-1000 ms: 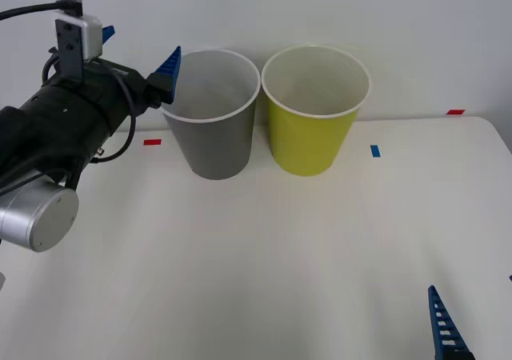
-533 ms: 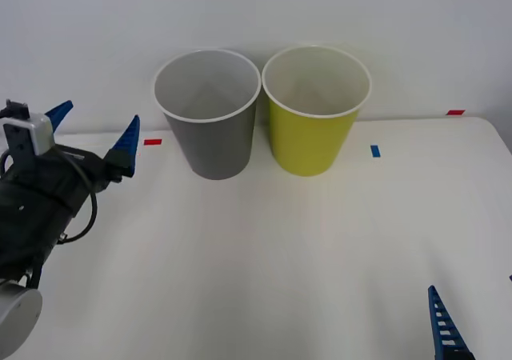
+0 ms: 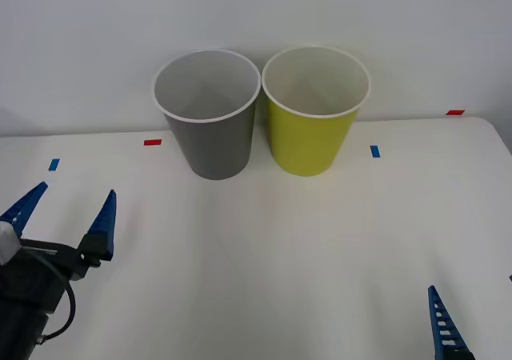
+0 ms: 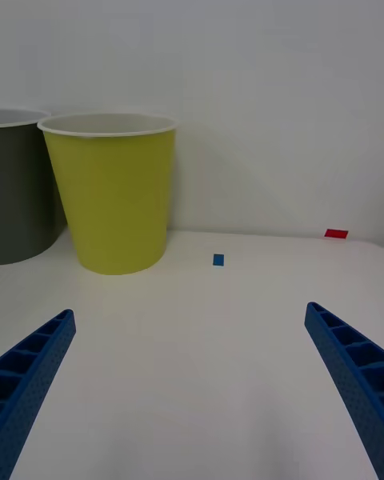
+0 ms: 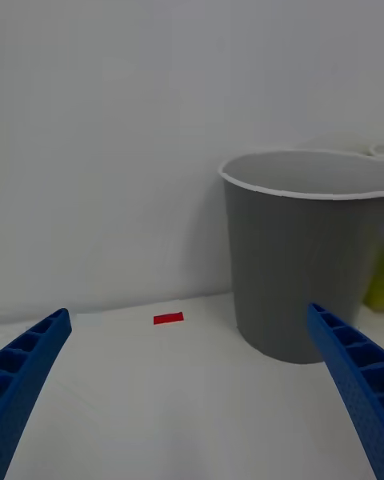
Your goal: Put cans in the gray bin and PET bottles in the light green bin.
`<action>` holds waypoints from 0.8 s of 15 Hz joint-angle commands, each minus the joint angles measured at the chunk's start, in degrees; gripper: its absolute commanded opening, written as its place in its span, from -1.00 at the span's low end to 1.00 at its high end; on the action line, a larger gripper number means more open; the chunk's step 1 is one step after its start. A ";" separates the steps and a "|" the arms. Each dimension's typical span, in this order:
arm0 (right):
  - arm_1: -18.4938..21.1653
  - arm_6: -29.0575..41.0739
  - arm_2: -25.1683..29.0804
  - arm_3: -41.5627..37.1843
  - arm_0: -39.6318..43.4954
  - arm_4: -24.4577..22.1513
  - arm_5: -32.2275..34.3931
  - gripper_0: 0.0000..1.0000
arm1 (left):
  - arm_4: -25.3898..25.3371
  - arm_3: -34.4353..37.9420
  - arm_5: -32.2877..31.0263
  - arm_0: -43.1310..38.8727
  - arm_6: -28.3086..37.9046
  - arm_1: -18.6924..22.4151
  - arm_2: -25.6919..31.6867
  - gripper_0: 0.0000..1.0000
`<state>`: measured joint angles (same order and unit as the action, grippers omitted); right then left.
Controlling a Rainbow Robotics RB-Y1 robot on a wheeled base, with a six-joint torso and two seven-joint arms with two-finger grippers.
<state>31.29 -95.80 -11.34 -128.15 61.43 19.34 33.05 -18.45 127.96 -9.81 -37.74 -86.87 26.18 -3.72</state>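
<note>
The gray bin (image 3: 210,124) stands upright at the back of the white table, touching the light green bin (image 3: 313,118) on its right. Both look empty from above. The cans and PET bottles are out of view. My left gripper (image 3: 62,214) hangs open with nothing in it at the front left, well short of the gray bin (image 5: 300,258). My right gripper (image 4: 192,384) is open and empty at the front right, facing the light green bin (image 4: 114,194); one of its blue fingers (image 3: 442,328) shows at the table's front edge.
Small tape marks lie on the table (image 3: 264,248): red (image 3: 152,142) left of the gray bin, blue (image 3: 374,150) right of the green bin, blue (image 3: 54,165) at far left, red (image 3: 454,113) at the back right. A white wall stands behind the bins.
My left arm has drawn back from the gray bin's rim, moving down and toward the front left of the table, fingers still open. The bins and right gripper have not moved.
</note>
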 commanded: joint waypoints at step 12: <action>0.00 0.00 0.00 0.00 0.00 0.00 0.00 1.00 | 3.16 -0.87 -14.27 -26.24 -3.57 -2.36 -4.81 1.00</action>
<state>31.29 -95.80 -11.34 -128.14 61.44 19.34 33.05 -15.56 127.02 -23.13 -62.81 -90.21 23.99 -8.47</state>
